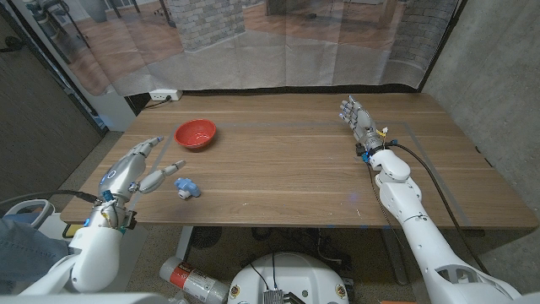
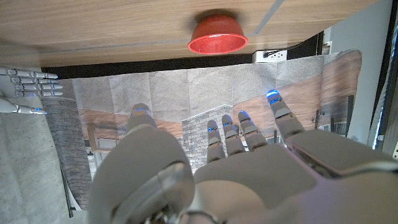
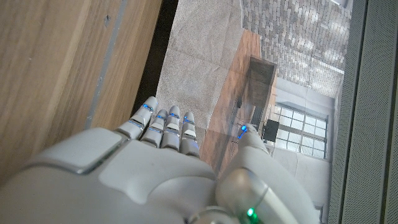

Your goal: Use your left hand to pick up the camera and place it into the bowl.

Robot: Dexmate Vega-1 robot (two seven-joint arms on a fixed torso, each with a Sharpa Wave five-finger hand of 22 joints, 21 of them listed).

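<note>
A small blue toy camera (image 1: 185,187) lies on the wooden table near its front left edge. My left hand (image 1: 139,165) hovers just to its left, fingers spread and holding nothing; its thumb reaches toward the camera without touching it. The red bowl (image 1: 196,133) stands farther back on the left, also seen from the left wrist as a red bowl (image 2: 217,36) beyond my left hand (image 2: 217,168). My right hand (image 1: 358,117) stands open at the right side of the table, fingers straight, as in the right wrist view (image 3: 161,162).
A grey curtain hangs behind the table's far edge (image 1: 287,89), with a white power strip (image 1: 164,95) at the back left. A faint tape outline (image 1: 396,160) marks the tabletop on the right. The table's middle is bare wood.
</note>
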